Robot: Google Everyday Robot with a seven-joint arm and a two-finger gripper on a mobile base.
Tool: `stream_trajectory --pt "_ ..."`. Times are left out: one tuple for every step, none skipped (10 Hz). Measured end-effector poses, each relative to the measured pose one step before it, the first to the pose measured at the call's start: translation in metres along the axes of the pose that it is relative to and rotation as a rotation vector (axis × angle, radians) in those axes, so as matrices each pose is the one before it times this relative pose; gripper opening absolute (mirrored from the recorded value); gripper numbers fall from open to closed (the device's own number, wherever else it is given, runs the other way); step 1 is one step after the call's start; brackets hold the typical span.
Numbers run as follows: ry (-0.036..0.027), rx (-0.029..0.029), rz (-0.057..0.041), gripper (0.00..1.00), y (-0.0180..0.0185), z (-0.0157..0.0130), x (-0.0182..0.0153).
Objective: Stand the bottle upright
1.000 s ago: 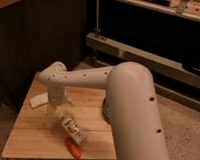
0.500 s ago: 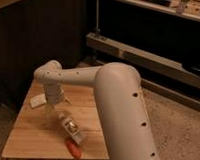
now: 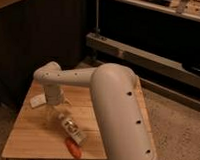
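Setting: We see a dim room with a low light-brown wooden table (image 3: 26, 136) at lower left and a speckled grey floor (image 3: 181, 133) to its right.

Far left, on the table: A small flat white object (image 3: 37, 101) lies near the table's back left edge, just left of the arm's end.

Gripper: The robot's gripper (image 3: 56, 106) hangs at the end of the arm's wrist, pointing down over the left part of the table. It sits between the white object and the bottle. We cannot tell whether it is released or clenched, nor whether it touches anything.

Bottle: The small pale plastic bottle with a dark-and-orange printed label (image 3: 71, 127) lies on its side on the tabletop, set diagonally. Its upper-left end is just below the gripper, and its lower-right end points toward the table's front edge. It is not upright.

Front edge: A flat orange-red object (image 3: 73, 149) lies just in front of the bottle, close to the table's near edge.

Arm: The thick white robot arm with small dark holes (image 3: 117, 110) rises from the lower right, bends and reaches left over the table.

Right background: A long grey metal shelf rail (image 3: 144, 59) runs along the dark wall behind.
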Motion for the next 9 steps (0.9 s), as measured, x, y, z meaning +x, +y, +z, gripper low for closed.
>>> stream_trajectory --pt "-0.01331 -0.00267 0.00106 0.8 0.00028 0.00176 -0.00084" --pt "-0.01541 -0.00313 0.00084 0.8 0.00058 0.00177 -0.00061" --pt "-0.01495 -0.00463 -0.00008 0.8 -0.00039 0.00129 -0.00017" --pt "-0.01229 -0.00281 0.00207 0.8 0.00092 0.00249 -0.00077" --pt "-0.0072 0.00008 0.00134 0.8 0.00059 0.00263 -0.00067" --pt "-0.00609 -0.0005 0.00098 0.8 0.00094 0.0031 -0.00116" --pt "-0.00504 -0.0001 0.00416 0.8 0.00083 0.00382 -0.00168" --pt "-0.00286 -0.00155 0.00501 0.8 0.0012 0.00331 -0.00135" --pt "-0.00092 0.00094 0.00144 0.8 0.00032 0.00156 -0.00054"
